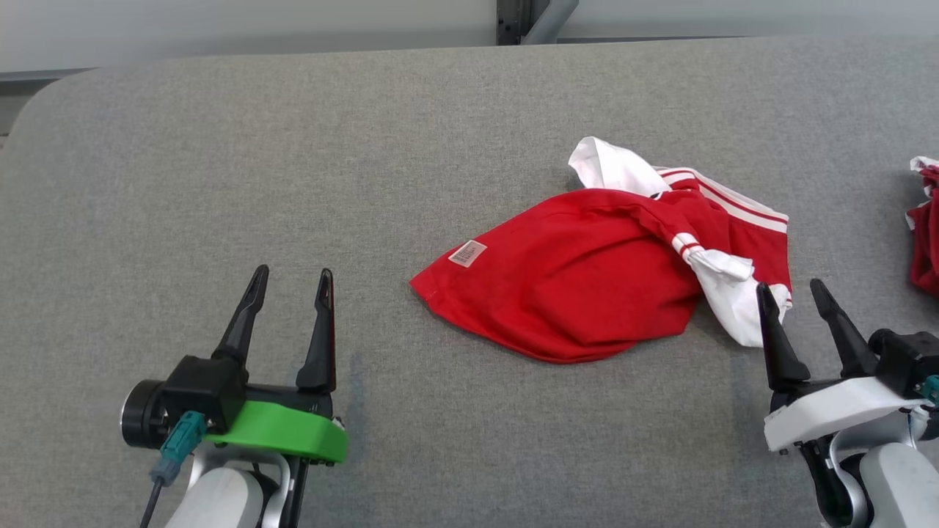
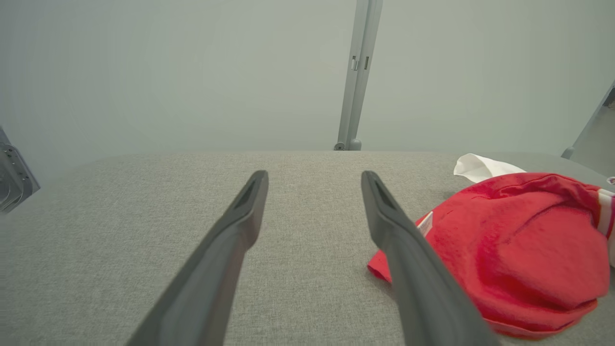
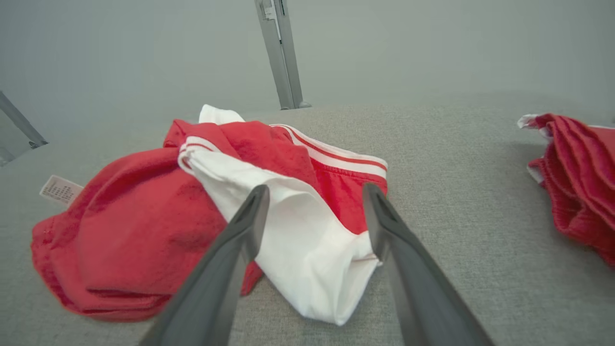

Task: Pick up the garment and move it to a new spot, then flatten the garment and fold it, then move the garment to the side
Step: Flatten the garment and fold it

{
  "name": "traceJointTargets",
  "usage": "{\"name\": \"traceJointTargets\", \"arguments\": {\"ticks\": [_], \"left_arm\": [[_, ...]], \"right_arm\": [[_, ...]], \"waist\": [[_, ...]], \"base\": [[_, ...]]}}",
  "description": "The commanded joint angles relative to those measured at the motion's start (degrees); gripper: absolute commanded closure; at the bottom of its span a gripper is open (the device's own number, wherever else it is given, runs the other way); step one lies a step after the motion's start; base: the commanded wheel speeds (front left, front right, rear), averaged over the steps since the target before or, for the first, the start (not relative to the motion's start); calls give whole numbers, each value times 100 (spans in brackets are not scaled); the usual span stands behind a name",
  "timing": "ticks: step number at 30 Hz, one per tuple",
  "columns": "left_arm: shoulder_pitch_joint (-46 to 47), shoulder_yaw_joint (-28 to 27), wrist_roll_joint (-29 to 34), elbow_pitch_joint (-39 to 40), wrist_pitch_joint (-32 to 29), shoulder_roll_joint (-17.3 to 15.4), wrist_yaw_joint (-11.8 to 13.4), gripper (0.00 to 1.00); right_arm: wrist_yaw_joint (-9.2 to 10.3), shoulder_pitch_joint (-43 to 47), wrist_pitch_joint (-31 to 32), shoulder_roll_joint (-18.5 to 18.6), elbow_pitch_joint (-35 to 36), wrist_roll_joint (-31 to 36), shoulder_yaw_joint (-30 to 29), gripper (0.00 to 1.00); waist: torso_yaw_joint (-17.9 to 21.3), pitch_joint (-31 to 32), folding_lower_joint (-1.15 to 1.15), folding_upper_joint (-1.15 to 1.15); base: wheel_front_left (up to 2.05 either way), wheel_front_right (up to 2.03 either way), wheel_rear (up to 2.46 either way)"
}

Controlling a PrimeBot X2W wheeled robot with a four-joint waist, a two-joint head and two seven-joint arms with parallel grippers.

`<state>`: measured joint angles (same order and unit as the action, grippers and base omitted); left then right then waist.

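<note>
Jaws of right gripper [image 1: 790, 286] parted wide, holding nothing, tips at the near right edge of the crumpled red cotton garment with white striped trim [image 1: 579, 286], one finger either side of its twisted white sleeve [image 3: 307, 250]; contact with the cloth impossible to tell. Looks like the flattening stage: bunched body, sleeve slung across the red, no fold made yet. Best to pinch a single layer at the sleeve end or hem, not the whole wad, then lift just enough to free the twist and draw outward from the garment's middle.

Left gripper [image 1: 293, 271] likewise open and empty, well apart from the garment's left corner. Worth bringing in to that corner, near the small white label [image 1: 467, 253], to pull against.

Right of the garment, well apart, second heap of red cloth [image 1: 926, 235]; keep the spread short of it. Left and front of the garment, bare grey woven table cover [image 1: 220, 147], room enough. Behind the garment, grey metal post [image 1: 513, 18], no hindrance.
</note>
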<state>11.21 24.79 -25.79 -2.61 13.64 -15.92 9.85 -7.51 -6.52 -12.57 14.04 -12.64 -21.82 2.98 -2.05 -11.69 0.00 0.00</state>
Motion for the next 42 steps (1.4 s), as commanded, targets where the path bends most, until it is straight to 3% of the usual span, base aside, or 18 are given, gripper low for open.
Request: {"name": "traceJointTargets", "arguments": {"ticks": [1,13,25,29,35,42], "left_arm": [[-52,-15,-54,0,15,-46,32,0],[-494,-18,-133,140,-88,-181,176,0],[-411,28,-132,206,-223,-261,171,0],[-16,142,-159,89,-428,-226,-22,0],[601,534,-562,-672,-1194,46,-587,0],[935,651,-788,-1390,-1414,325,-817,0]], "right_arm": [[5,59,-37,-15,45,45,-25,0],[5,525,338,-402,1214,545,-358,0],[5,630,534,-486,1539,557,-432,0],[5,488,580,-468,1632,523,-376,0],[4,317,621,-434,1650,505,-242,0],[5,204,568,-421,1548,432,-142,0]], "waist": [[22,90,0,0],[68,540,0,0],[66,475,0,0],[124,282,0,0],[362,-122,0,0],[545,-421,0,0]], "base": [[0,0,0],[0,0,0],[0,0,0],[0,0,0],[0,0,0],[0,0,0]]}}
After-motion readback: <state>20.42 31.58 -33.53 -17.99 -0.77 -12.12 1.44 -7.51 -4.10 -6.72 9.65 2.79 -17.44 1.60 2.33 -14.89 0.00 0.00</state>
